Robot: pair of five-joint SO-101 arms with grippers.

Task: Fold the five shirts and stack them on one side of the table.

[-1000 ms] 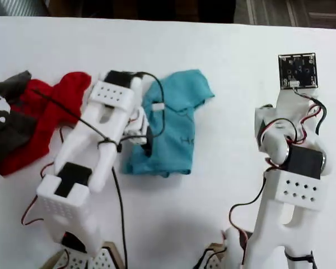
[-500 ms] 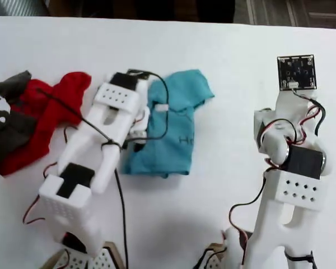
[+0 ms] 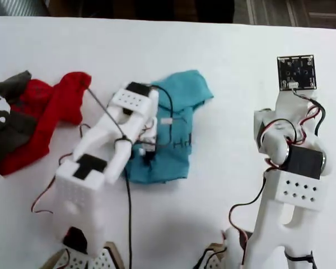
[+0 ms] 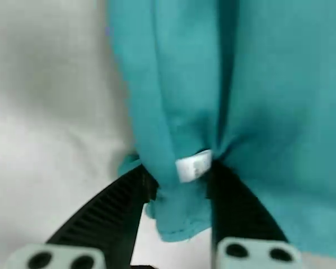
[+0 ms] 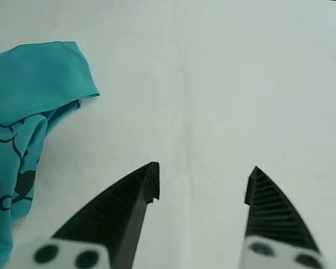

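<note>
Centrally, teal shirt (image 3: 185, 96), pinched by left hand (image 4: 180, 176)

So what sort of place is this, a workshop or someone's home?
Probably a robotics lab or hobby bench: a left arm and right arm with bare wiring stand at a white table, the left gripper pinching a teal shirt near a red shirt.

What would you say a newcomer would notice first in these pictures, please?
The teal shirt lying crumpled mid-table stands out, with the left end effector pinched on a fold of it. Beside the left arm, a red shirt and a dark grey shirt are heaped at the edge of the table, while the right end effector hangs open over a bare patch.
</note>
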